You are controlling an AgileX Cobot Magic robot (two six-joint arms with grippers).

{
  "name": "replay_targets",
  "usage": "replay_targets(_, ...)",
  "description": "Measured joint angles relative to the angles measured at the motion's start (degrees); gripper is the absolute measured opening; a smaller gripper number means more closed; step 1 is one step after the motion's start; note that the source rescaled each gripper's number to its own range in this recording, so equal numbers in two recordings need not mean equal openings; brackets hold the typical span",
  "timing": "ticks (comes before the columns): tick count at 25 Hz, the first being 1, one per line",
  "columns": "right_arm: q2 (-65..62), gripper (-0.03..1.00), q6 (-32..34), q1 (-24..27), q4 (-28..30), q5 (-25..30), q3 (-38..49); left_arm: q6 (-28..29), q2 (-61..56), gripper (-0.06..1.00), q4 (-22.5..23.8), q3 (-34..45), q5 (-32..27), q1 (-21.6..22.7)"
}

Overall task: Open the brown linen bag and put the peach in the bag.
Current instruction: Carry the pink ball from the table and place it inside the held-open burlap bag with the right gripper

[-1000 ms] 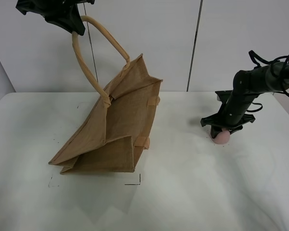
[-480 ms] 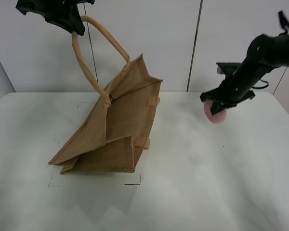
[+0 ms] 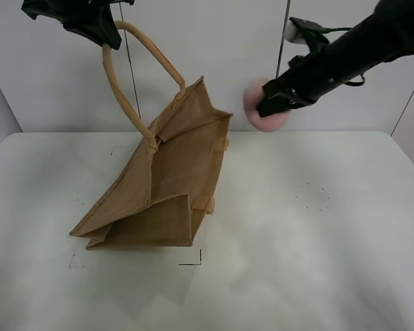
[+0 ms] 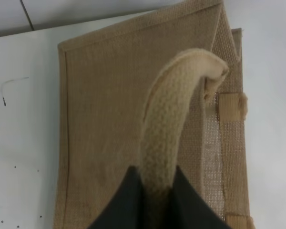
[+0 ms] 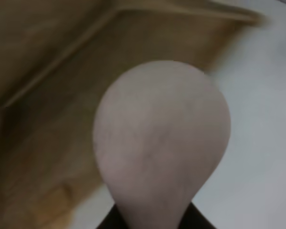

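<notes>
The brown linen bag (image 3: 165,179) stands tilted on the white table (image 3: 317,248), its bottom at the front left and its top corner lifted. My left gripper (image 3: 105,36) is shut on one beige loop handle (image 3: 134,69) and holds it high at the top left; the left wrist view shows the handle (image 4: 174,119) between the jaws with the bag (image 4: 105,109) below. My right gripper (image 3: 269,110) is shut on the pink peach (image 3: 263,110) and holds it in the air just right of the bag's raised top edge. The peach (image 5: 162,138) fills the right wrist view, with the bag (image 5: 52,95) behind it.
White wall panels (image 3: 214,55) stand behind the table. Small black marks (image 3: 192,261) are on the table in front of the bag. A faint dotted mark (image 3: 316,196) lies on the right part of the table.
My right gripper has lifted the peach off the table at the right and carried it up and left, close to the bag's top. The left gripper and the bag have not moved.
</notes>
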State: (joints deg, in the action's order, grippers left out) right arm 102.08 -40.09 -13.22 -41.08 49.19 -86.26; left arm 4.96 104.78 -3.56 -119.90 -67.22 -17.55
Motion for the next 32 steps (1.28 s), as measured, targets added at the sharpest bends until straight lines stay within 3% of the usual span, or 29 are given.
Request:
replay_targets(8, 6.5, 0.00, -4.9, -13.7, -0.8, -12.6, 0.0, 0.0, -0.5, 0.00, 0.0, 0.0, 0.0, 0.0)
replay_targets(17, 18.2, 0.00, -13.3, -19.5, -1.3, -26.7, 0.0, 0.0, -0.5, 0.00, 0.0, 0.0, 0.0, 0.0)
replay_targets(19, 19.8, 0.04, -14.1, -19.8, -2.5, -29.7, 0.1, 0.0, -0.5, 0.00, 0.0, 0.0, 0.0, 0.0)
replay_targets(25, 21.4, 0.36, -17.6, -22.2, -5.2, -33.6, 0.1, 0.0, -0.5, 0.00, 0.0, 0.0, 0.0, 0.0)
replay_targets(26, 21.4, 0.44, -18.0, -22.5, -5.3, -33.7, 0.1, 0.0, -0.5, 0.00, 0.1, 0.0, 0.0, 0.0)
replay_targets(29, 21.4, 0.81, -18.5, -23.2, -5.4, -33.7, 0.1, 0.0, -0.5, 0.00, 0.1, 0.0, 0.0, 0.0)
replay_targets(32, 21.4, 0.96, -18.2, -23.2, -5.5, -34.1, 0.1, 0.0, -0.5, 0.00, 0.1, 0.0, 0.0, 0.0)
